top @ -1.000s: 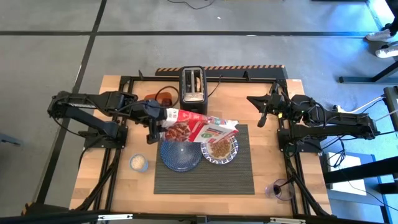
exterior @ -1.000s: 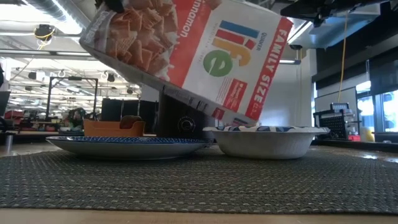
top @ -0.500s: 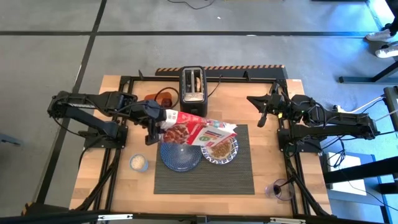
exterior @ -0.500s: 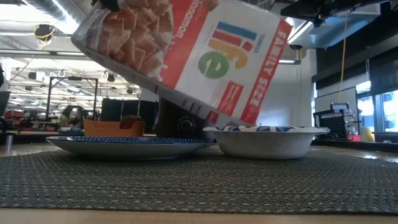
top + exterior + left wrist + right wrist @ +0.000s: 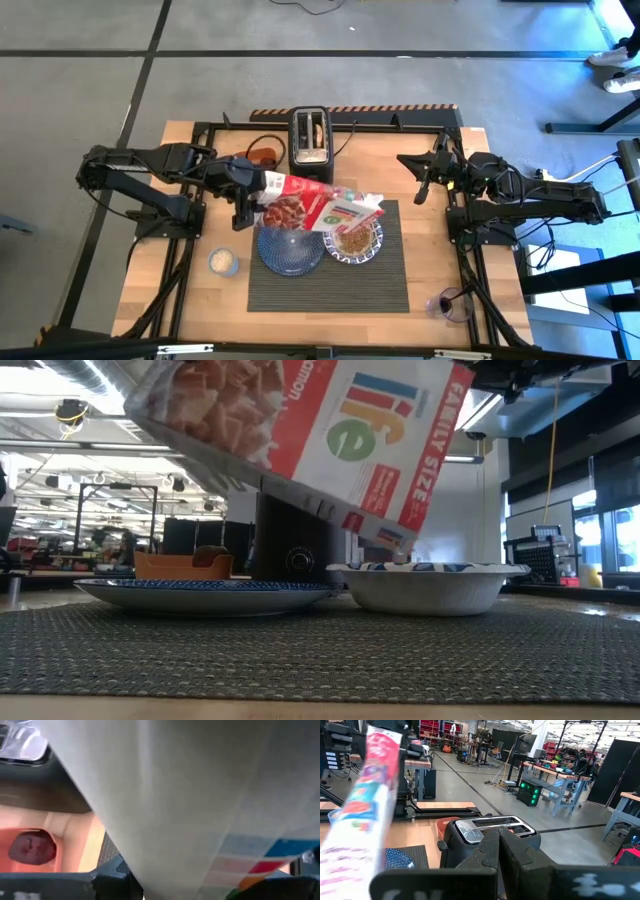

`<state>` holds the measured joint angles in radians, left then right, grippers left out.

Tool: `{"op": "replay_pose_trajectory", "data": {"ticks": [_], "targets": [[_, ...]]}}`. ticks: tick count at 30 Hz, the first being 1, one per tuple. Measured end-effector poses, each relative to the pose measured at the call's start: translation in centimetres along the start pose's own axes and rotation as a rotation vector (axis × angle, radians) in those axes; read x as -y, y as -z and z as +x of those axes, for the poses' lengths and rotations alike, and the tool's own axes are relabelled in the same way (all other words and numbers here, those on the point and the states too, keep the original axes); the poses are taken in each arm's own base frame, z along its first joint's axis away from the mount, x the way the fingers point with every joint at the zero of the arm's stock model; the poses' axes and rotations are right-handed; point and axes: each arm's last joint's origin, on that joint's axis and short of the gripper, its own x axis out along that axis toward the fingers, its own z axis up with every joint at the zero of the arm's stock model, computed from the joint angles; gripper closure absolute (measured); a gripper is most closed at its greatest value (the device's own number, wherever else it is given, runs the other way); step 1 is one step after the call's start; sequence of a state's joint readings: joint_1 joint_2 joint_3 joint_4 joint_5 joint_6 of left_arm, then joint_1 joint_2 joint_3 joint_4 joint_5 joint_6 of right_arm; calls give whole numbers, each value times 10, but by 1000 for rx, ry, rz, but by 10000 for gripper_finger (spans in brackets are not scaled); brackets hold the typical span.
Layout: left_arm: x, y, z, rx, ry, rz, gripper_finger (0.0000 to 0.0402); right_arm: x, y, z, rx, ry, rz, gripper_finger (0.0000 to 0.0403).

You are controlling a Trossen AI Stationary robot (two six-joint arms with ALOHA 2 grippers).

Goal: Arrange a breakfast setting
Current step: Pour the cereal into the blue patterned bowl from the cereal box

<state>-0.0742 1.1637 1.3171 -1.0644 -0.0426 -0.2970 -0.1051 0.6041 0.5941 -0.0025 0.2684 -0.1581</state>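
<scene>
My left gripper [image 5: 250, 199] holds a red-and-white cereal box [image 5: 318, 205], which slants down over the blue-and-white bowl [image 5: 353, 241]. The bowl holds brown cereal. The box's lower end [image 5: 392, 540] hangs just above the bowl's rim [image 5: 428, 571]. The dark blue plate [image 5: 290, 251] lies beside the bowl on the dark grey ribbed placemat [image 5: 330, 290]. My right gripper [image 5: 421, 185] waits shut at the table's far right, touching nothing. No spoon shows. My left gripper holds the cereal box by its left end [image 5: 268, 190], away from the bowl, between its two fingers [image 5: 115, 870]. It comes steeply down from the table's left. The box is lifted clear and tilted, its other end lower and over the bowl. The box hides the contact in the wrist view.
A black toaster [image 5: 310, 137] stands at the far edge behind the placemat. An orange tub [image 5: 260, 156] with a dark round thing in it sits left of the toaster. A small pale cup [image 5: 222, 261] stands left of the plate, and a dark glass [image 5: 450, 304] at the near right.
My left gripper has rocked the cereal box a little. The box shifted slightly toward the table's left, then rose a little. It stays tilted, with its lower end over the bowl.
</scene>
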Motion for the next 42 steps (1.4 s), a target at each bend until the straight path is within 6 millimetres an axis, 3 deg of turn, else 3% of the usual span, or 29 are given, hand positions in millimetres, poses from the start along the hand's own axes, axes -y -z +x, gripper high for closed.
{"op": "replay_pose_trajectory", "data": {"ticks": [42], "targets": [[2, 1, 4, -28, -9, -29, 235, 0, 0, 0, 0, 0, -4, 403]]}}
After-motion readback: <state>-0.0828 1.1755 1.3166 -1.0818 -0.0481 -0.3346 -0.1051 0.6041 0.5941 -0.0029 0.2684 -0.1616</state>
